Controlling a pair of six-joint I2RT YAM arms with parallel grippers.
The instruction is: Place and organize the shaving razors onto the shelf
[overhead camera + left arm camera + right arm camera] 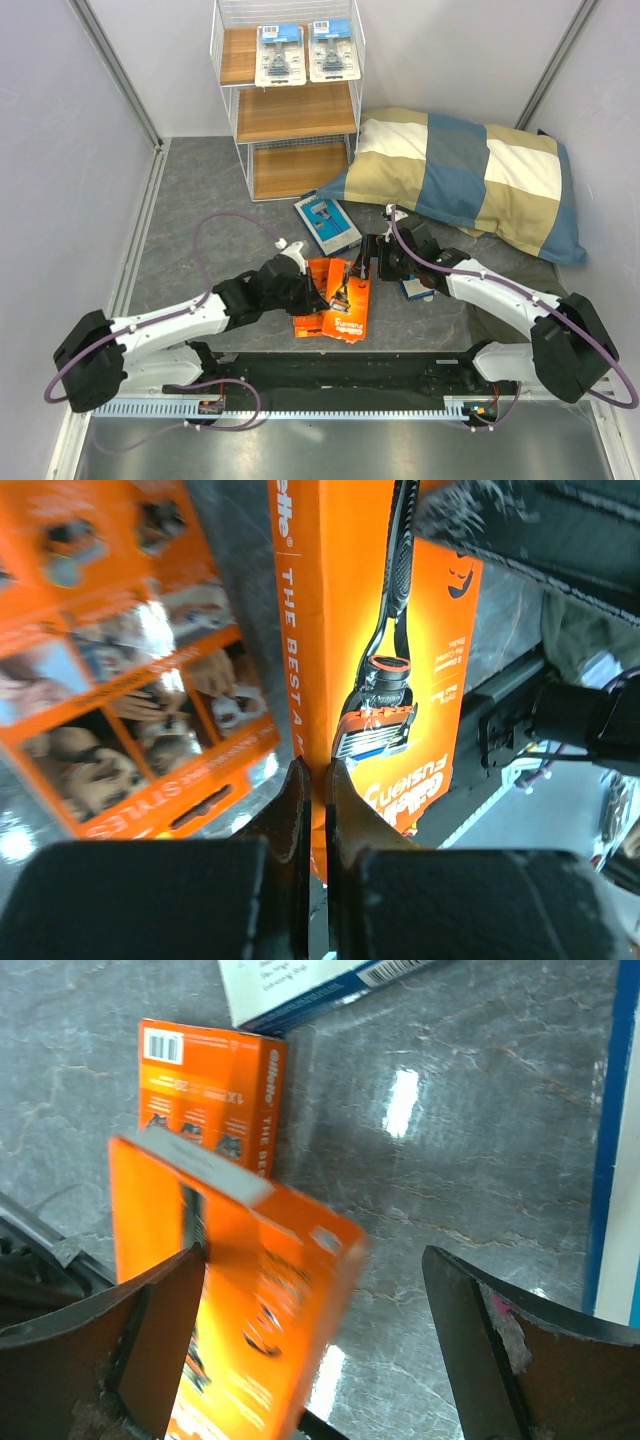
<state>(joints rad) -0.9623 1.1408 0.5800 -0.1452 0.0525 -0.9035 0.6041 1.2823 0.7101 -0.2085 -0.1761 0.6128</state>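
Note:
Two clear razor packs (280, 55) (334, 48) lie on the top tier of the white wire shelf (296, 112). A blue razor box (326, 223) lies on the floor in front of it. Two orange razor packs sit near the arms. My left gripper (322, 294) (318, 780) is shut on the edge of the right orange pack (352, 303) (385, 620), which is tipped up. The other orange pack (308, 305) (120, 680) (215, 1090) lies flat. My right gripper (374, 259) (315, 1290) hangs open beside the held pack (250, 1290). A second blue box (414, 289) (615, 1160) shows partly under the right arm.
A blue-and-beige checked pillow (470, 175) lies right of the shelf, close behind the right arm. The shelf's middle tier (296, 110) and bottom tier (298, 168) hold nothing. Grey walls close in both sides, and the arm base rail (330, 385) runs along the near edge.

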